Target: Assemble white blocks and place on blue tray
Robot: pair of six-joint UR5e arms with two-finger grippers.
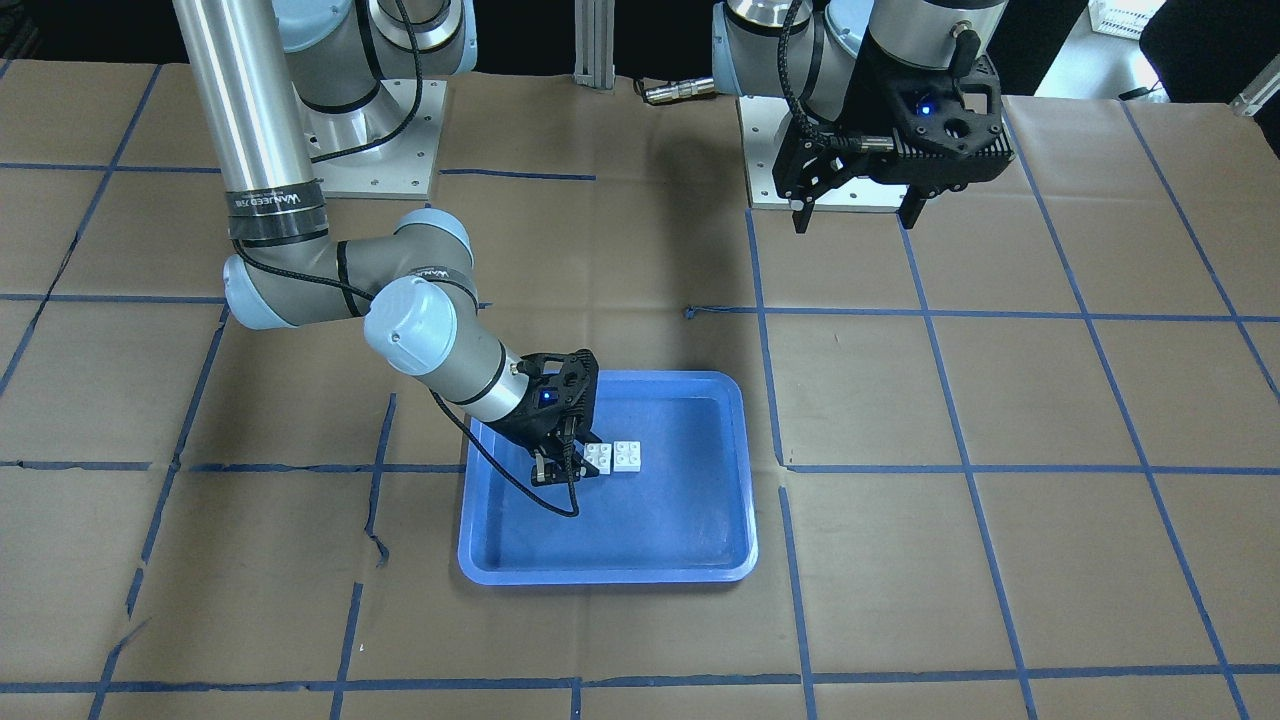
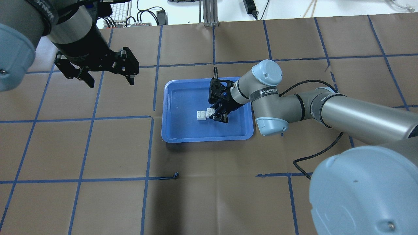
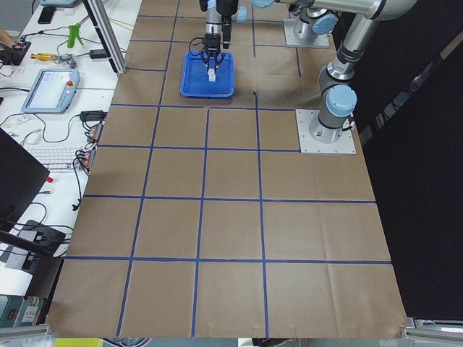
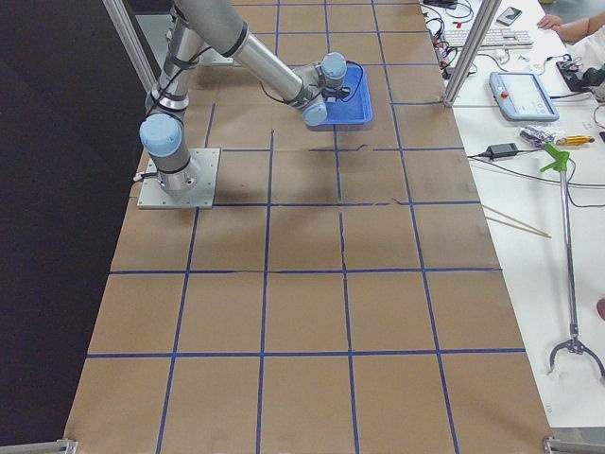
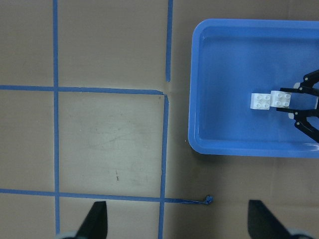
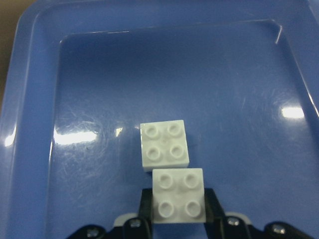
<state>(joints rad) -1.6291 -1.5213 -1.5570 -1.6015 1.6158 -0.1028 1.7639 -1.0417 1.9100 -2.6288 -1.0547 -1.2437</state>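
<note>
The blue tray [image 1: 600, 575] lies mid-table. Two white blocks sit side by side on its floor, touching and slightly offset, not stacked. My right gripper [image 1: 560, 470] reaches down into the tray. In the right wrist view its pads [image 6: 145, 201] press both sides of the near white block [image 6: 178, 195]. The other white block [image 6: 164, 144] lies free just beyond it. My left gripper [image 2: 109, 80] is open and empty, hovering above bare paper well away from the tray [image 2: 207, 138].
Brown paper with blue tape lines covers the table. The arm bases [image 1: 380, 150] stand at the robot's edge. A black cable [image 2: 313, 156] loops beside the right arm. Tools and a keyboard lie on a side bench [image 3: 51, 79] beyond the table.
</note>
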